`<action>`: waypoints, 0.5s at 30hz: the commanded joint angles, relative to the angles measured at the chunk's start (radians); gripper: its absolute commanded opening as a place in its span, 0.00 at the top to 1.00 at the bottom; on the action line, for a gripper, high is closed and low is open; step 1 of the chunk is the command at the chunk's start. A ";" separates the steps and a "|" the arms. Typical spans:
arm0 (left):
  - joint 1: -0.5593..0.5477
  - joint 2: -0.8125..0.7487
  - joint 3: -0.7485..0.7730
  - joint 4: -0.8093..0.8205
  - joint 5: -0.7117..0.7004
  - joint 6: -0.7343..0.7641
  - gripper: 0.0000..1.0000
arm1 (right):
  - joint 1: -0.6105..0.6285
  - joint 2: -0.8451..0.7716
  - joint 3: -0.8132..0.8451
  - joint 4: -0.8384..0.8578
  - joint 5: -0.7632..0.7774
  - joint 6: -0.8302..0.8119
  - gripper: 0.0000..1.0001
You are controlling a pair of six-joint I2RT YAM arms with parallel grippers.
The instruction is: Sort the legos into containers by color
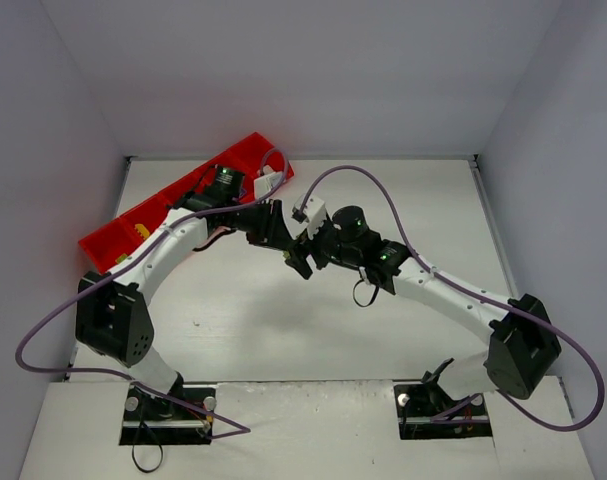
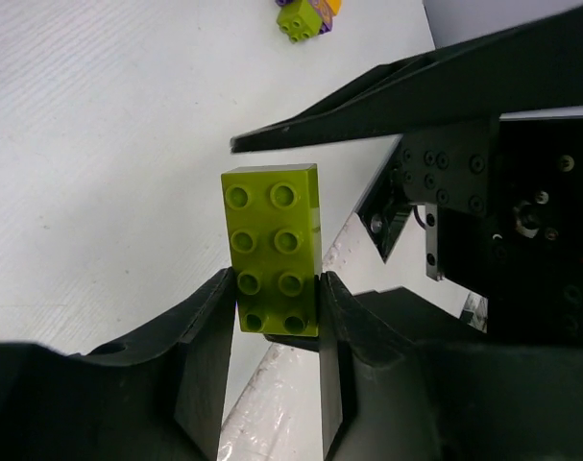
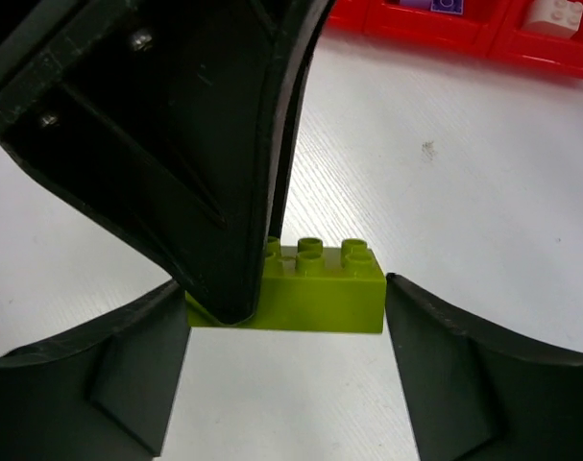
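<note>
White table [image 1: 283,330] with a faint ribbed grain, plain pale grey walls around it. The lime green 2x4 brick [image 2: 275,240] is up in the air over the open part of the table, studs up. It's glossy plastic with crisp edges.

The left gripper [image 2: 277,293] is clamped across the brick's short width at one end, with its matte black fingers pressed against both long sides. The right gripper [image 3: 283,293] is spread wide and straddles the same brick lengthwise. One fingertip sits right at the brick's end, but I can't tell if it actually touches. The brick is held well off the table.

Further off there's a little cluster of bricks [image 2: 301,17] in lime, purple and yellow-orange. The shiny red tray [image 3: 445,34] is behind, with a white brick [image 3: 555,14] in one compartment and a purple piece [image 3: 430,5] in the next.
</note>
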 commanded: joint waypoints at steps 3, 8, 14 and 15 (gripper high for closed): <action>0.093 -0.063 -0.027 0.022 -0.090 0.030 1.00 | -0.011 -0.006 0.028 0.077 0.041 0.034 0.17; 0.265 -0.129 -0.039 -0.038 -0.432 -0.025 1.00 | -0.062 -0.020 0.005 0.071 0.041 0.096 0.15; 0.364 -0.196 -0.027 -0.111 -1.028 -0.145 1.00 | -0.123 -0.015 -0.006 0.043 0.075 0.179 0.16; 0.380 -0.196 -0.019 -0.127 -1.080 -0.168 1.00 | -0.125 -0.018 -0.008 0.043 0.081 0.195 0.16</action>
